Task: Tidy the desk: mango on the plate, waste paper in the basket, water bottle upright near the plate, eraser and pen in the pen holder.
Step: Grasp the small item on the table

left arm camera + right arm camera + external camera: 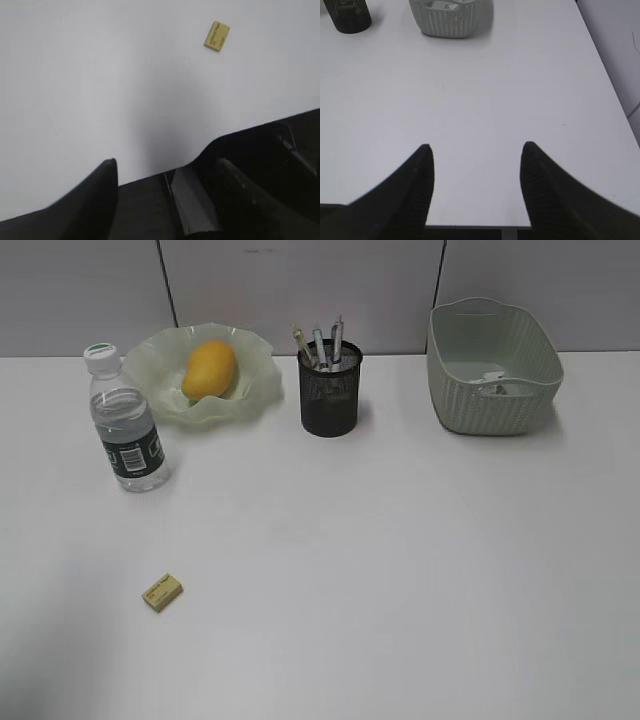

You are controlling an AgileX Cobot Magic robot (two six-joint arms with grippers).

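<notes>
The mango (210, 368) lies on the ruffled green plate (250, 400) at the back left. Just left of the plate the water bottle (125, 425) stands upright. Several pens (326, 344) stick out of the black mesh pen holder (330, 395). The waste paper (497, 386) lies inside the basket (490, 405). A yellow eraser (162, 592) (217, 36) lies flat on the desk (400, 560) at the front left. My left gripper (165, 162) hovers open over the desk's near edge, well short of the eraser. My right gripper (476, 145) is open and empty above bare desk. Neither gripper shows in the exterior view.
In the right wrist view the basket (451, 20) and pen holder (350, 16) stand far ahead, and the desk's right edge (607, 80) runs alongside. Dark space lies beyond the desk's front edge (150, 175) in the left wrist view.
</notes>
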